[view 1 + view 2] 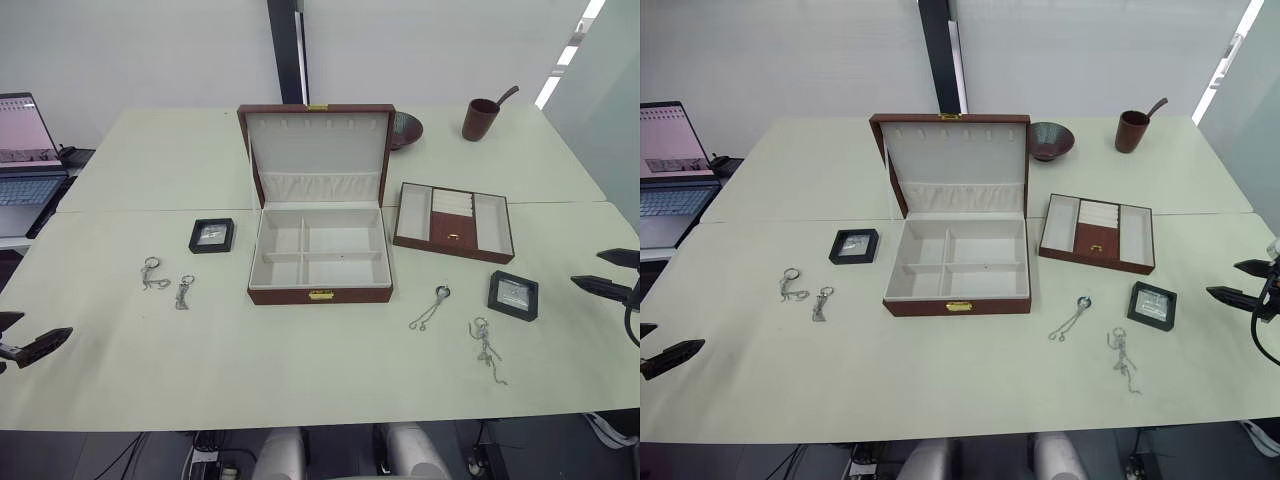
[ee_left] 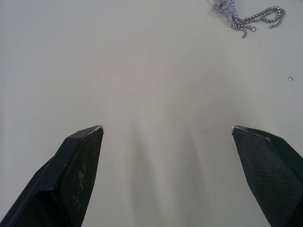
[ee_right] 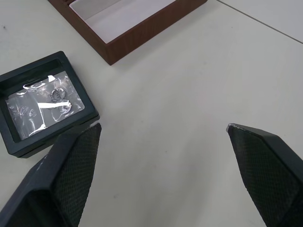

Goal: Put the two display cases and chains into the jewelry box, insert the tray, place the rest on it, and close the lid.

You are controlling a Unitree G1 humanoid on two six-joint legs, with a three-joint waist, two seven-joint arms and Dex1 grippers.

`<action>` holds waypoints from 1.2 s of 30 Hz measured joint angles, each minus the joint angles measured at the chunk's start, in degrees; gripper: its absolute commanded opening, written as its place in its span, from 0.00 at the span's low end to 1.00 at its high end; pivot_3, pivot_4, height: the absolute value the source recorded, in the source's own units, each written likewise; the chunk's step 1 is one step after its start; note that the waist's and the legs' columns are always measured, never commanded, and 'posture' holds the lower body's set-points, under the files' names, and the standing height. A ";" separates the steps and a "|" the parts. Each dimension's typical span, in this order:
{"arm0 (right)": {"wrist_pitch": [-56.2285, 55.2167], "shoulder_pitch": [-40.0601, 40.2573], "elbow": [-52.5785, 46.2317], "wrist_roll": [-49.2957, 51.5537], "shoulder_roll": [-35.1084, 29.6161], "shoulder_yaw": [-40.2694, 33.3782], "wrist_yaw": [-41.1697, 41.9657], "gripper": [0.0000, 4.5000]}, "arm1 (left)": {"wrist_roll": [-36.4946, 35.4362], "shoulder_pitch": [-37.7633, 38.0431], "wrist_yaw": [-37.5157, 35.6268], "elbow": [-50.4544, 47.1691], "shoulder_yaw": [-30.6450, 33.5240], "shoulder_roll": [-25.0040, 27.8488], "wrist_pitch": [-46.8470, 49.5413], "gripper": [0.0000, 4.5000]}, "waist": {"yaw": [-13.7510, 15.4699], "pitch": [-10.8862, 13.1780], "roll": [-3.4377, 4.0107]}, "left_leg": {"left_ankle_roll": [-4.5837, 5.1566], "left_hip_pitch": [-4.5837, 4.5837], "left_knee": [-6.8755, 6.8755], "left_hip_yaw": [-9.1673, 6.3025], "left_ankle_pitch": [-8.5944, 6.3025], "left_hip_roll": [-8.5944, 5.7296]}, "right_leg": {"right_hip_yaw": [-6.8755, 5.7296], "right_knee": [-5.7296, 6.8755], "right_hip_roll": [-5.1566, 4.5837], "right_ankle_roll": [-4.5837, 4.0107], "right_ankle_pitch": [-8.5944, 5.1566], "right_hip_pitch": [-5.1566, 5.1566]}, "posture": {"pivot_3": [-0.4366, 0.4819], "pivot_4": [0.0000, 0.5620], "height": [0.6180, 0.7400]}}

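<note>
Nothing has been packed yet, as far as can be judged: the jewelry box (image 1: 320, 250) is sat open in the middle of the worktop (image 1: 300, 370), lid up, and all its compartments look bare. One display case (image 1: 212, 235) is parked just left of the box and the other display case (image 1: 513, 295) is off to the right, near the right claw (image 1: 610, 272). Two chains (image 1: 165, 283) are lying left of the box and two more chains (image 1: 460, 325) in front of it to the right, all loose on the surface. The tray (image 1: 453, 222) is set beside the box on its right, with something small in it (too tiny to be made out). So every step is left to do. The left claw (image 1: 25, 338) is hung over bare worktop with fingers spread and nothing gripped; the right claw is spread wide too, empty, with the right display case just beside one finger in the wrist view. The worktop is pale and plain, made of sections joined by seams. A laptop (image 1: 25, 160) is seen at far left, a dark bowl (image 1: 405, 128) and a brown cup (image 1: 482, 118) at the back.
</note>
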 measured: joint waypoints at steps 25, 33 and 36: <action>17.62 22.52 -57.90 25.11 14.40 -7.36 1.13 1.00 | -4.99 -9.16 8.14 -8.58 -1.95 -12.37 4.15 1.00 | 0.85 -0.10 -0.16 | -0.01 -0.05 0.09 -0.22 0.00 0.04 | -0.10 0.03 -0.05 0.04 0.02 0.11 | 0.48 0.27 1.00; 9.48 26.42 -60.87 23.70 15.64 -7.42 3.59 1.00 | -5.07 -13.85 12.18 -6.48 -3.07 -16.68 4.62 1.00 | 0.98 -0.12 -0.19 | -0.01 -0.04 0.10 -0.21 0.00 0.02 | -0.10 0.03 -0.04 0.06 0.03 0.11 | 0.48 0.27 1.00; 7.02 27.06 -60.61 22.69 15.64 -7.18 4.84 1.00 | -5.05 -13.91 13.05 -6.60 -4.23 -17.51 4.63 1.00 | 0.82 -0.12 -0.20 | -0.01 -0.02 0.10 -0.22 0.00 0.03 | -0.10 0.03 -0.02 0.06 0.04 0.11 | 0.48 0.27 1.00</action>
